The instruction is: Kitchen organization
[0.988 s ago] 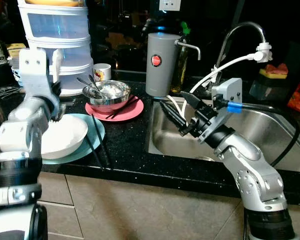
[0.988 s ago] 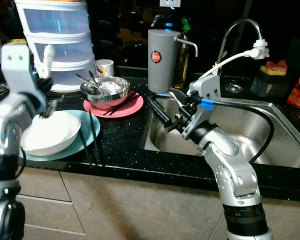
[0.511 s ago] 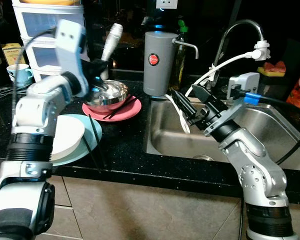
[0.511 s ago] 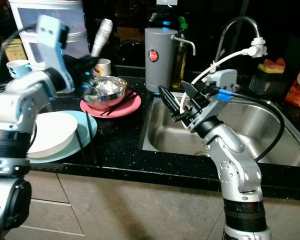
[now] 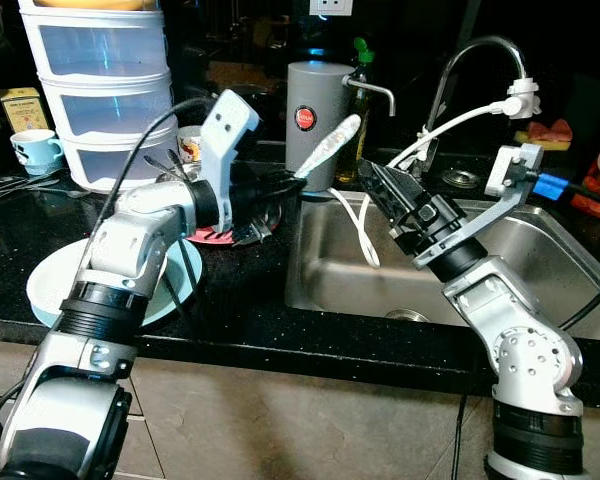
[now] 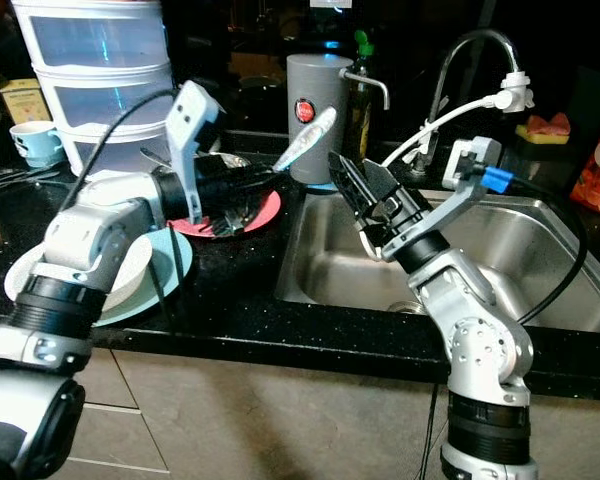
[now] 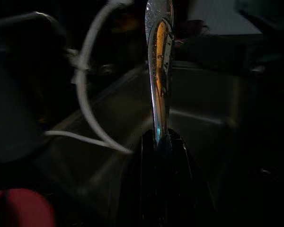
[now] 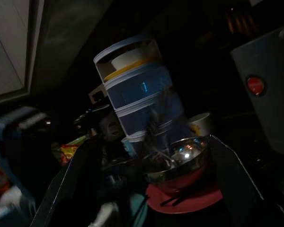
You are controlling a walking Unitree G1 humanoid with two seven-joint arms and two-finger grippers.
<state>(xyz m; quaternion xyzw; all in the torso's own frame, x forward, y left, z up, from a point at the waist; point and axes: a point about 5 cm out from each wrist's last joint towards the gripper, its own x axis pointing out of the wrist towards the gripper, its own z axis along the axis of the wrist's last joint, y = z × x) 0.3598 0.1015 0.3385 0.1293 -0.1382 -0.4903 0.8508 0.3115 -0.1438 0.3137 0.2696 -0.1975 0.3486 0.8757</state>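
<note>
My left gripper (image 5: 278, 184) is shut on the handle of a silver fork (image 5: 326, 148), which points up and right over the sink's left edge. In the left wrist view the fork's handle rises from between the black fingers (image 7: 146, 161). My right gripper (image 5: 392, 190) hangs open over the left part of the sink (image 5: 540, 262), close to the end of the fork's handle and holding nothing. The right wrist view looks back at a steel bowl (image 8: 177, 158) on a pink plate (image 8: 191, 198). My left arm hides most of that bowl in the eye views.
A white bowl (image 5: 55, 285) sits on a teal plate (image 5: 180, 285) near the counter's front. A stacked clear container (image 5: 100, 90), a cup (image 5: 30, 150) and a grey canister (image 5: 315, 105) stand at the back. A faucet (image 5: 480, 55) and white hose (image 5: 360, 222) reach over the sink.
My left arm swung from the white bowl to the steel bowl, then carried its fork right toward the sink. My right gripper stayed open and rose.
</note>
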